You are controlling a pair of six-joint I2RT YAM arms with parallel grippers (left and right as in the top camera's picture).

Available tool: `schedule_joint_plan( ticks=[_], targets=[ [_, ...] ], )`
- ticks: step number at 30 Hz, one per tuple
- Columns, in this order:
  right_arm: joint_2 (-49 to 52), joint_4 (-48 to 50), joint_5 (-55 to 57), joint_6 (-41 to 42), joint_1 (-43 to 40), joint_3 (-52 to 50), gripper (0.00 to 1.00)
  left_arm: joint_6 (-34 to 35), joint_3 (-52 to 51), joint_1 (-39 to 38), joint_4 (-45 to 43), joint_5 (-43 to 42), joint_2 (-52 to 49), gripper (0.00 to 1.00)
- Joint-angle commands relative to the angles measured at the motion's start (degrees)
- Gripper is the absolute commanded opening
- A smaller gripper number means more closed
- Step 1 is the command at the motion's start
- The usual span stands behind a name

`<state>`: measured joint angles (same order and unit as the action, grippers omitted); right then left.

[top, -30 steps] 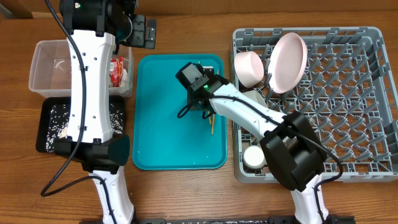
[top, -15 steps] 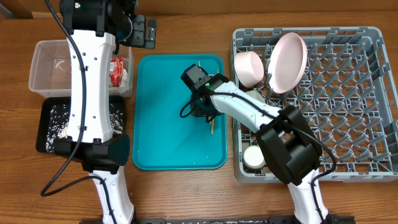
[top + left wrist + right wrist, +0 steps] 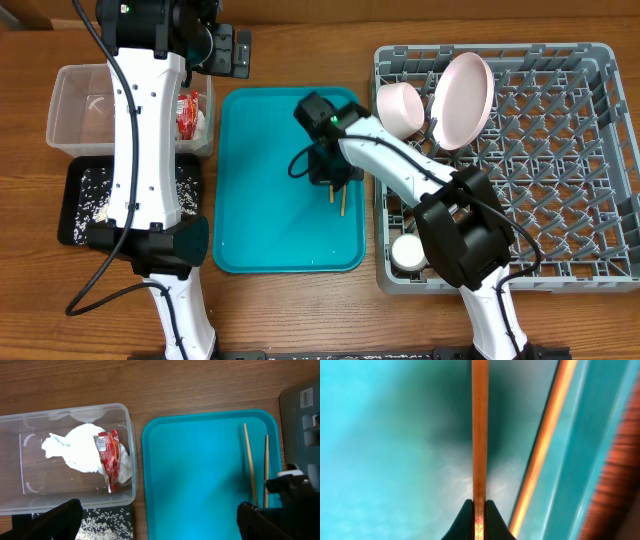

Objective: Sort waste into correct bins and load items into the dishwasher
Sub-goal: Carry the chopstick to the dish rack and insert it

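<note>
My right gripper (image 3: 331, 183) is down on the teal tray (image 3: 260, 200) and shut on one wooden chopstick (image 3: 479, 435). The other chopstick (image 3: 546, 440) lies just right of it, along the tray's edge. Both chopsticks (image 3: 249, 462) show in the left wrist view at the tray's right side. My left gripper (image 3: 157, 521) hangs open and holds nothing, high over the gap between tub and tray. The clear tub (image 3: 75, 110) holds the white napkin (image 3: 77, 452) and the red wrapper (image 3: 111, 455). Rice (image 3: 95, 195) lies in the black tray (image 3: 72, 235). The grey rack (image 3: 570, 170) holds the pink plate (image 3: 465, 98), a bowl (image 3: 398, 108) and a white cup (image 3: 408, 252).
The left arm's white link (image 3: 140, 130) stretches over the tub and black tray. The right arm (image 3: 410, 180) reaches from the rack's front-left corner across to the teal tray. Bare wooden table (image 3: 300, 310) runs along the front.
My right gripper has slid a little toward the tray's front and closed on the chopstick. The left arm has not moved.
</note>
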<state>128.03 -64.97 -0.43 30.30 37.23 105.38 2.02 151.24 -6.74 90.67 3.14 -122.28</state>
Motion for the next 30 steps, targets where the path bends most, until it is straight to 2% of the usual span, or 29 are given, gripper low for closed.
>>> schedule_joint_plan(
  ticks=[1, 3, 7, 12, 16, 20, 24, 30],
  targets=[
    [-3.58, -3.91, 1.33, -6.27, 0.31, 10.25, 0.04, 0.76, 1.07, -0.02, -0.04, 0.42, 0.57, 1.0],
    [-4.42, -9.64, 1.38, -11.32, 0.2, 15.82, 0.04, 0.76, 1.07, -0.02, -0.04, 0.42, 0.57, 1.0],
    [-7.23, -24.44, 1.38, -10.82, -2.73, 25.29, 0.04, 0.76, 1.07, -0.02, -0.04, 0.42, 0.57, 1.0],
    [-15.32, -31.34, 3.85, -9.18, -4.09, 25.64, 0.04, 0.76, 1.07, -0.02, -0.04, 0.42, 0.57, 1.0],
    [-23.87, -32.09, 5.73, -7.82, -4.26, 23.87, 0.04, 0.76, 1.07, -0.02, -0.04, 0.42, 0.57, 1.0],
    [-32.76, -32.09, 7.72, -7.82, -5.62, 15.45, 0.04, 0.76, 1.07, -0.02, -0.04, 0.42, 0.57, 1.0],
    [-40.22, -32.04, 8.96, -7.34, -10.67, -1.09, 0.04, 0.76, 1.07, -0.02, -0.04, 0.42, 0.57, 1.0],
    [-41.7, -29.64, 8.57, -8.26, -16.55, -16.74, 0.04, 0.76, 1.07, -0.02, -0.07, 0.42, 0.57, 1.0]
  ],
)
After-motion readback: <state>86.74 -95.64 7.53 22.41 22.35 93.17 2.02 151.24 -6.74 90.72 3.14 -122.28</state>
